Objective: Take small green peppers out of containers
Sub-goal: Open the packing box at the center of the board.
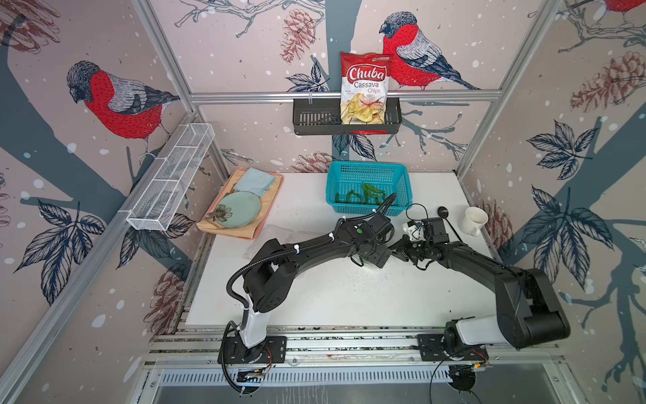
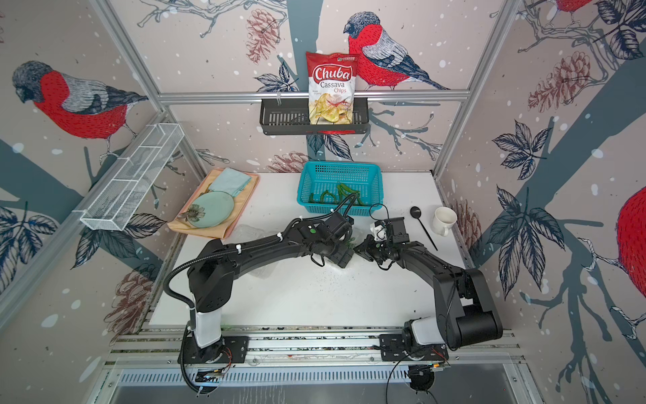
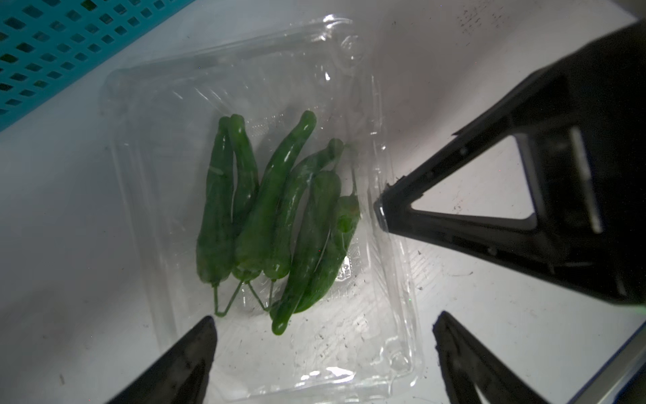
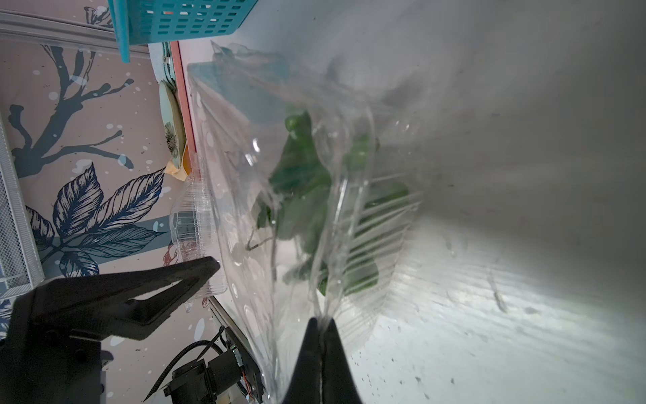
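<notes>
Several small green peppers [image 3: 272, 217] lie side by side in an open clear container [image 3: 384, 332] on the white table. My left gripper [image 3: 325, 320] hovers above it, open, with nothing between its fingers. My right gripper [image 4: 321, 320] is shut on the container's thin plastic edge; its black fingers [image 3: 419, 217] reach in from the side. In both top views the two grippers meet mid-table, left gripper [image 1: 375, 260], right gripper [image 1: 400, 250], and hide that container. More peppers [image 1: 363, 196] lie in the turquoise basket [image 1: 367, 171]. A second clear container [image 1: 276, 232] sits near the left arm.
A white cup [image 1: 473, 220] and a black spoon [image 1: 445, 215] are at the right. A green plate [image 1: 239, 210] and blue cloth [image 1: 255, 180] rest on an orange mat at the left. A chips bag [image 1: 365, 87] stands in the black wall rack. A white wire shelf [image 1: 171, 178] hangs on the left wall.
</notes>
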